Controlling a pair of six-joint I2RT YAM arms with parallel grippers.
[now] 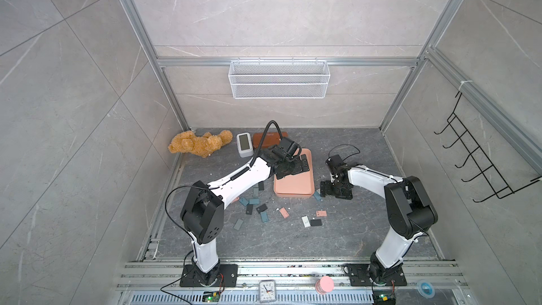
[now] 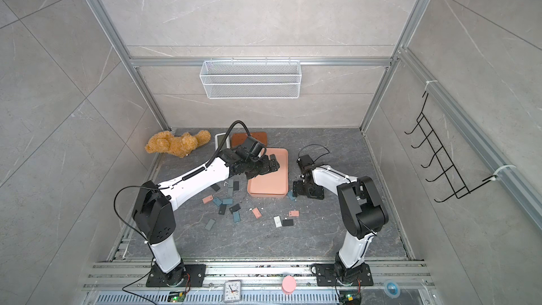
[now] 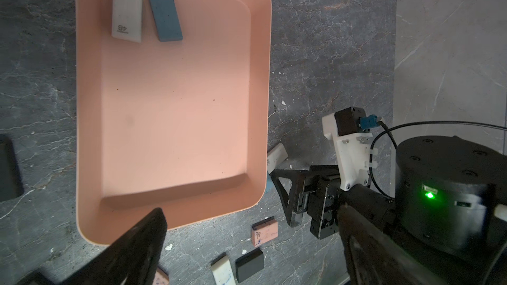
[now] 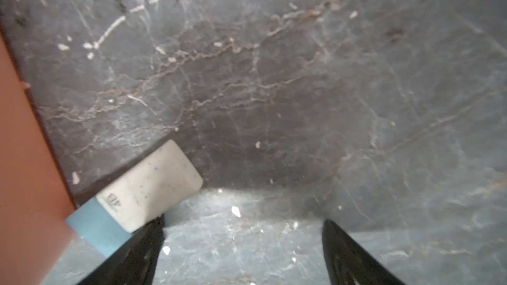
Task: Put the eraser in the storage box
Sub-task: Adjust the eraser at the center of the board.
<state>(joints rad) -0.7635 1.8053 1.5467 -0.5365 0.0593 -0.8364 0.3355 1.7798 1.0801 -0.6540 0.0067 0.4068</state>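
Observation:
The salmon-pink storage box (image 1: 293, 184) (image 2: 268, 184) lies on the dark table. A white eraser (image 3: 126, 15) and a blue eraser (image 3: 165, 17) lie in one corner of it. My left gripper (image 1: 302, 164) (image 3: 250, 211) hangs over the box, open and empty. My right gripper (image 1: 324, 190) (image 4: 244, 220) is low at the box's near right corner, open, with bare table between its fingers. Just beyond one fingertip a white eraser (image 4: 153, 185) rests on a blue eraser (image 4: 96, 228) against the box wall (image 4: 16, 146). Several more erasers (image 1: 284, 212) are scattered in front of the box.
A brown teddy bear (image 1: 199, 143), a small white device (image 1: 244, 143) and a flat brown case (image 1: 264, 139) stand at the back. A white mesh basket (image 1: 278, 79) hangs on the rear wall. A black hook rack (image 1: 481, 165) hangs on the right wall.

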